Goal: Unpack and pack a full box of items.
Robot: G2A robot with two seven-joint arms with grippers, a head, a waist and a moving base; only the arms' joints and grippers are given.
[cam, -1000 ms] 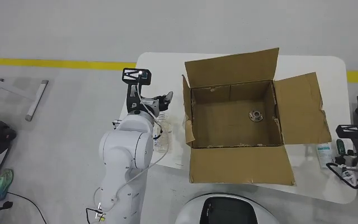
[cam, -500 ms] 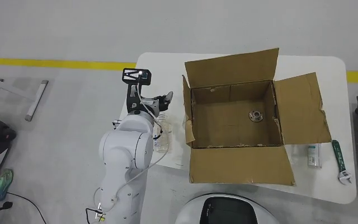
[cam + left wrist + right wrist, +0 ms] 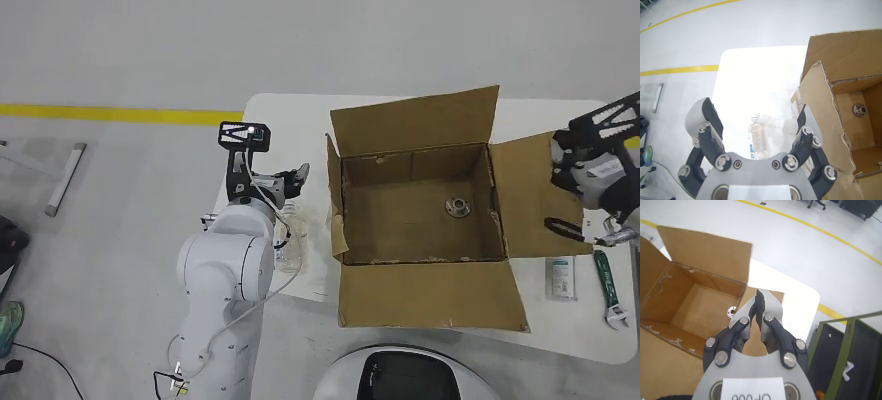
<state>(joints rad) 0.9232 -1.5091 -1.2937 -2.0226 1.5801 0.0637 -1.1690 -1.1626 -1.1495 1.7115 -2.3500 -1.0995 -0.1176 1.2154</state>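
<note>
Evidently late unpacking: 1 metal flange [image 3: 458,207] lies on the floor of the open cardboard box [image 3: 430,295] at frame centre. A clear bottle [image 3: 758,136], a small white bottle [image 3: 561,277] and a green-handled wrench [image 3: 605,285] lie on the table [image 3: 290,120] outside it. Right gripper [image 3: 758,298], at the right edge of the top view above the box's right flap: jaws pressed together, holding nothing. To take the flange it would need to open and descend. Left gripper [image 3: 755,106], left of the box, hangs over the clear bottle, jaws spread wide, empty.

Left end effector [image 3: 755,109] gapes wide, right end effector [image 3: 758,300] pinched closed
</note>
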